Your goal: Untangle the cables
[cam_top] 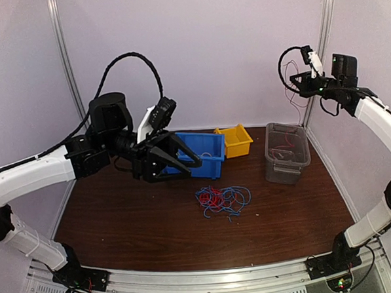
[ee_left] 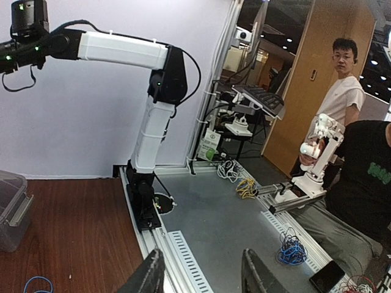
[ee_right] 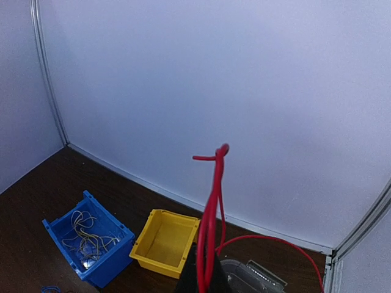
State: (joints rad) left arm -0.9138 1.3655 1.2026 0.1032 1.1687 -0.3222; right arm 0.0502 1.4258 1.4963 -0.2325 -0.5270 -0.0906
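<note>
- Our right gripper (ee_right: 206, 271) is pinched tight on a thin red wire strand (ee_right: 212, 201), held high at the right rear corner, above a clear plastic tub (cam_top: 283, 173).
- From the pinch, the strand's short end stands up doubled over. A longer loop arcs down to the right and out of the wrist view, so we cannot tell where its tail hangs.
- Our left gripper (ee_left: 201, 268) is about half open with nothing between its fingers. It hovers near a blue plastic bin (cam_top: 213, 165) that sits beside a yellow plastic bin (cam_top: 238, 149).
- The tangle of thin red and blue cables (cam_top: 221, 201) lies on the dark brown wooden table (cam_top: 121, 222), in front of the bins and apart from both grippers.
- We judge the step in hand to be dropping the freed strand into the tub, where faint red lines already show.
- To do it well, we should first centre the wrist over the tub.
- Then we should lower slowly so the tail coils inside rather than draping over the rim, and only then let go.
- The left gripper can then come down onto an outer loop of the tangle, not its knotted core.
</note>
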